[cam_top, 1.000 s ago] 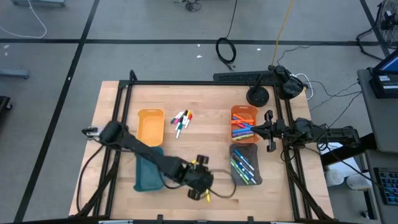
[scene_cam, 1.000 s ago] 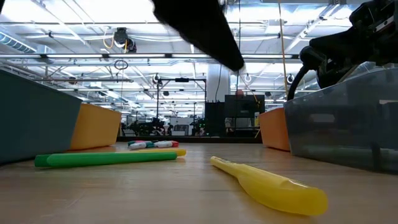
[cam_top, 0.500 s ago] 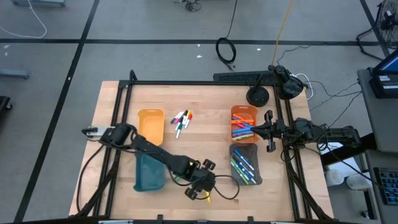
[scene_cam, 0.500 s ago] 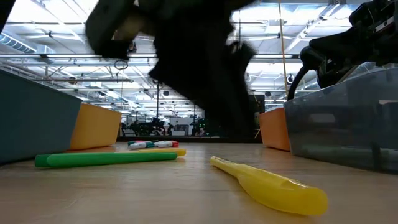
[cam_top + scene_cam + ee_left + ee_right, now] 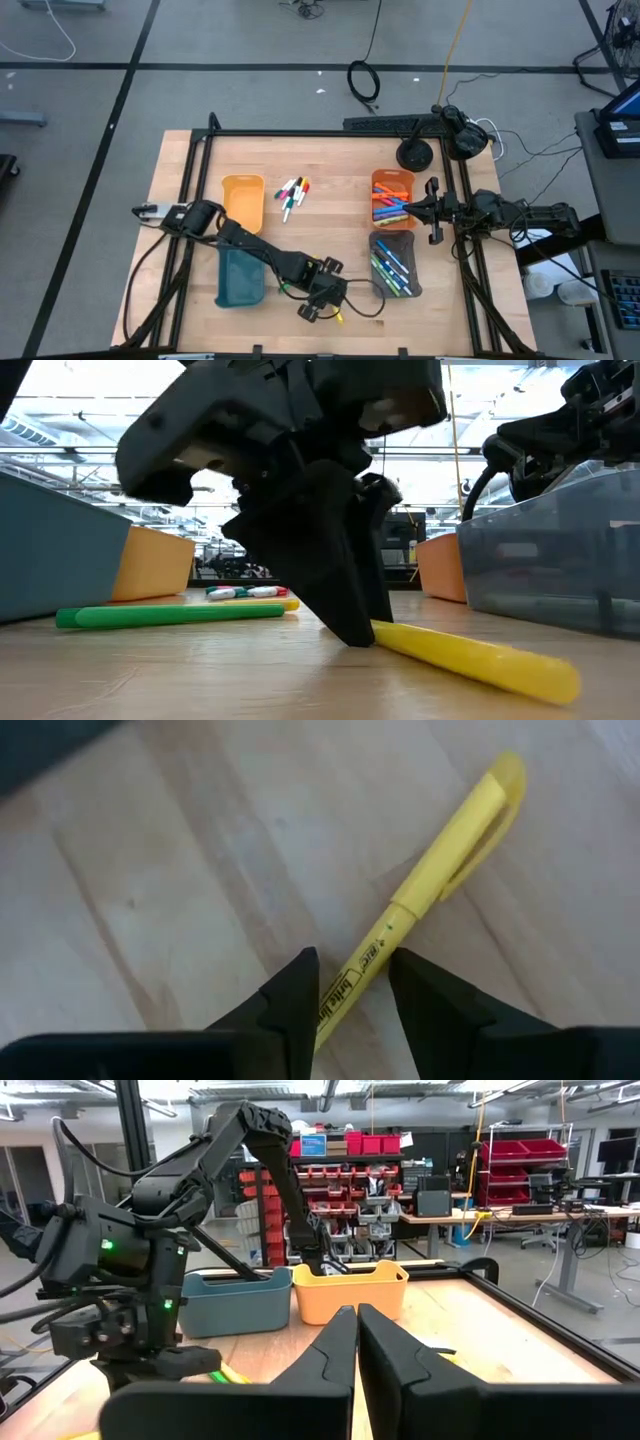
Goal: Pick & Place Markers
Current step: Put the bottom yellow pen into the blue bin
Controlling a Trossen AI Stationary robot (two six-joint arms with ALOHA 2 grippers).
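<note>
While its two dark fingers stood on the wooden table (image 5: 330,205) either side of the yellow highlighter (image 5: 430,892), the left gripper (image 5: 350,982) was part open and straddled the barrel, contact not clear; black print on that barrel read "BiC". Beyond lay a green highlighter (image 5: 170,616) and a cluster of thin markers (image 5: 292,194); the right gripper (image 5: 357,1342) waited closed and empty beside the orange tray (image 5: 378,181).
</note>
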